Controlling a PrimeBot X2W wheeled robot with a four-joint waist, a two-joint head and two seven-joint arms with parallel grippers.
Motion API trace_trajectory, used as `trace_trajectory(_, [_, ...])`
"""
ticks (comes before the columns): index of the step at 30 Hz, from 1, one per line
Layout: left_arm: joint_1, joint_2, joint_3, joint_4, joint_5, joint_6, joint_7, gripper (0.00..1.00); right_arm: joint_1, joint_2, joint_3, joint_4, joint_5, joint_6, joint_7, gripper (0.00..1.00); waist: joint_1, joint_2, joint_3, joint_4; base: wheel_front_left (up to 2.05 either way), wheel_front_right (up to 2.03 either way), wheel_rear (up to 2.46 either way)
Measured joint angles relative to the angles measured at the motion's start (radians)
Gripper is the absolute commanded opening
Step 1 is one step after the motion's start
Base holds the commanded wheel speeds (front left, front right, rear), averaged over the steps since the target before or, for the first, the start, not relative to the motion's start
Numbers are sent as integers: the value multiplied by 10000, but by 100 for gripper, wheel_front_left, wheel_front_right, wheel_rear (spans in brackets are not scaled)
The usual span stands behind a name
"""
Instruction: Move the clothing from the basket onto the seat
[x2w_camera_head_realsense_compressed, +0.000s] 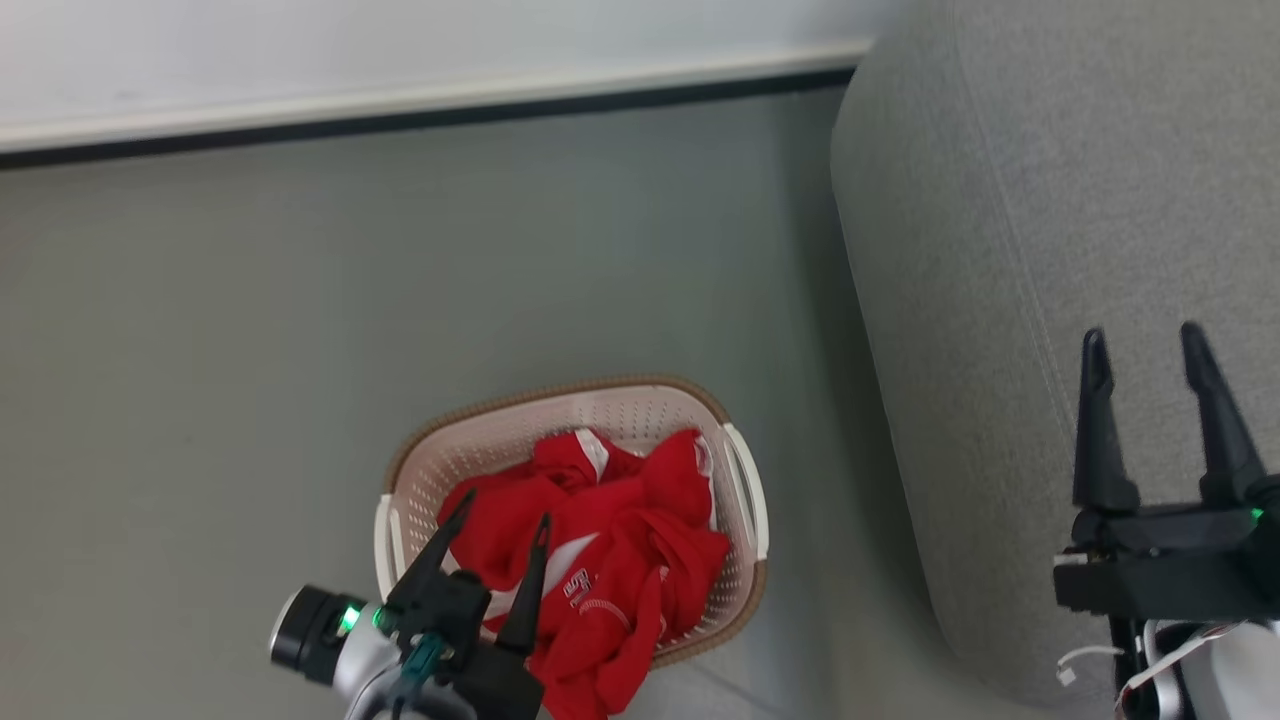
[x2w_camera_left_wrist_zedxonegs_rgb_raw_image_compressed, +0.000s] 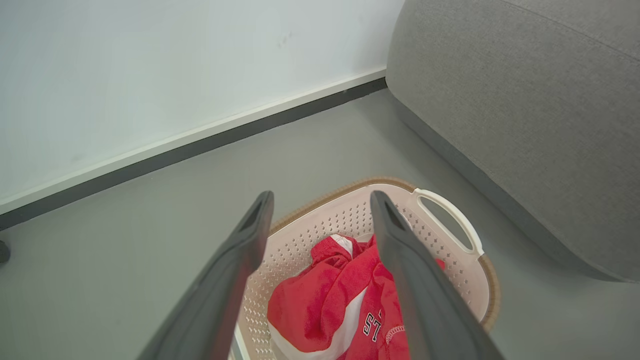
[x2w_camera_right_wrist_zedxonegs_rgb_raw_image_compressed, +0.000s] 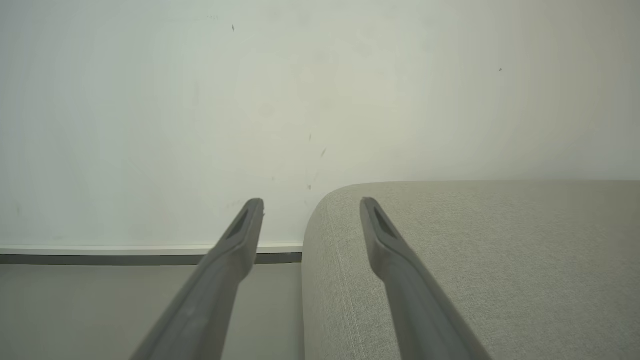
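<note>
Red clothing (x2w_camera_head_realsense_compressed: 610, 540) with white panels lies bunched in the cream basket (x2w_camera_head_realsense_compressed: 470, 445) on the floor; part of it hangs over the basket's near rim. My left gripper (x2w_camera_head_realsense_compressed: 505, 510) hovers open well above the clothing and the basket, and the left wrist view shows the clothing (x2w_camera_left_wrist_zedxonegs_rgb_raw_image_compressed: 330, 305) between its fingers (x2w_camera_left_wrist_zedxonegs_rgb_raw_image_compressed: 240, 260), inside the basket (x2w_camera_left_wrist_zedxonegs_rgb_raw_image_compressed: 450, 270). The light-grey seat (x2w_camera_head_realsense_compressed: 1050, 200) rises right of the basket. My right gripper (x2w_camera_head_realsense_compressed: 1143, 345) is open over the seat's near part, nothing in it; the right wrist view has the seat (x2w_camera_right_wrist_zedxonegs_rgb_raw_image_compressed: 500, 260) under that gripper (x2w_camera_right_wrist_zedxonegs_rgb_raw_image_compressed: 311, 205).
Grey floor (x2w_camera_head_realsense_compressed: 300, 300) surrounds the basket. A white wall with a dark skirting strip (x2w_camera_head_realsense_compressed: 400, 115) runs along the far side. A narrow strip of floor separates the basket from the seat's side.
</note>
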Motion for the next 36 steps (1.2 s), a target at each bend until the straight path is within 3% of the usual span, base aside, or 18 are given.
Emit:
trace_trajectory(13, [-1734,-215,-930,1896,213,-174,489,100,-1065,-115,-104,-1229,-334,2,-12,100,0,1,1948,-485,0,0,0])
trace_trajectory(21, [-2911,-236,-1572,2834,368,-614,825,100,-1795,13,123,-1998,-500,6,-12,100,-1,1,3306,-740,0,0,0])
trace_trajectory(36, [-4034,-255,-2038,4274,-73,-765,1540,100,-2599,280,418,-2165,-872,107,-13,100,-1,0,4892,-1138,0,0,0])
